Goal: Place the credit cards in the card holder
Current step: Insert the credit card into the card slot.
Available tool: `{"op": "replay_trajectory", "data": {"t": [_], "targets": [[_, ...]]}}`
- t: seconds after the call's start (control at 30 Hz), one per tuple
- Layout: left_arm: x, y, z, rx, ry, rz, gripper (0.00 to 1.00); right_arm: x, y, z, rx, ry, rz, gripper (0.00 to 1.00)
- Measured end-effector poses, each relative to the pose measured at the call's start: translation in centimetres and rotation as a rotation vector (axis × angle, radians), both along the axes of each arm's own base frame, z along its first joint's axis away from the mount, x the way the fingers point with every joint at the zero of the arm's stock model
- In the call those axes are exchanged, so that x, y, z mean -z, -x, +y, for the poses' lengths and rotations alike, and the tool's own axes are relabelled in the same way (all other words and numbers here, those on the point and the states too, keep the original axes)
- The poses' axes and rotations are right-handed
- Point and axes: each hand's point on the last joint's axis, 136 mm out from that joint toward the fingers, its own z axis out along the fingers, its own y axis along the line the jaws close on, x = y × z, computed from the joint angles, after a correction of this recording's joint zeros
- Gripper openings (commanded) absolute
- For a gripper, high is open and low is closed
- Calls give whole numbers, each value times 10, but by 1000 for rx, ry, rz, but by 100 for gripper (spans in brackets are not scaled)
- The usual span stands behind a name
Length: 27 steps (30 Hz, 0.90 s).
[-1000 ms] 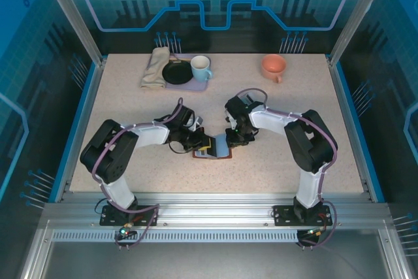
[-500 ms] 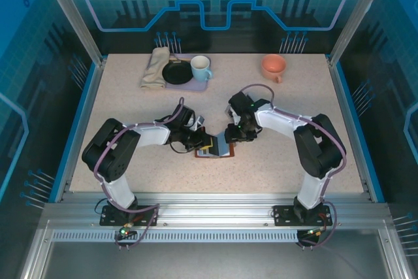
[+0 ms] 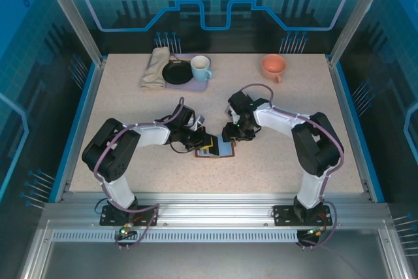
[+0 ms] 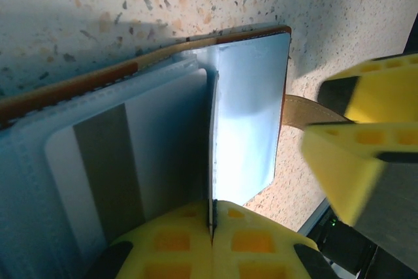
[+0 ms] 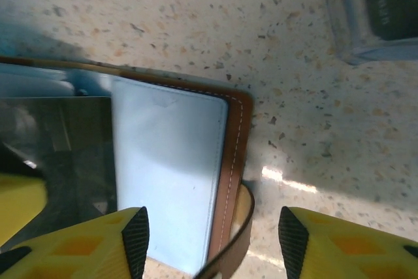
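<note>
The brown card holder (image 3: 216,151) lies open on the table between the two arms. My left gripper (image 4: 212,227) is shut on a thin sleeve page of the holder, which stands edge-on above the pale blue inner panel (image 4: 251,115). Left of that page, a white credit card with a grey stripe (image 4: 108,174) sits in a clear sleeve. My right gripper (image 5: 212,246) is open, its fingers (image 5: 78,246) astride the holder's right edge (image 5: 234,161) and the curled snap tab (image 5: 243,227), holding nothing. From above, the left gripper (image 3: 204,143) and right gripper (image 3: 228,136) meet over the holder.
A dark thing with a clear rim (image 5: 372,11) lies just beyond the holder. At the back left are a beige cloth (image 3: 155,67), a black dish (image 3: 177,72) and a white-blue mug (image 3: 200,68). An orange cup (image 3: 274,65) stands at the back right.
The right gripper's jaws have opened wider and its arm has shifted slightly. The left gripper has kept its hold and not moved.
</note>
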Motion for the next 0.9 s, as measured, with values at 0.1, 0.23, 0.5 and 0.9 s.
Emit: {"op": "replay_trajectory", "data": {"t": [0.1,0.23,0.5,0.9], "targets": [[0,-1,-1,-13,15,0,5,15,2,0,-5,12,33,41],[0,-3,1,-30,26,3,5,16,0,0,-5,9,31,26],[1,-7,4,-49,21,-8,6,16,-1,1,-10,-7,16,17],[4,-6,4,-26,5,-28,11,15,-1,1,-8,-16,21,14]]}}
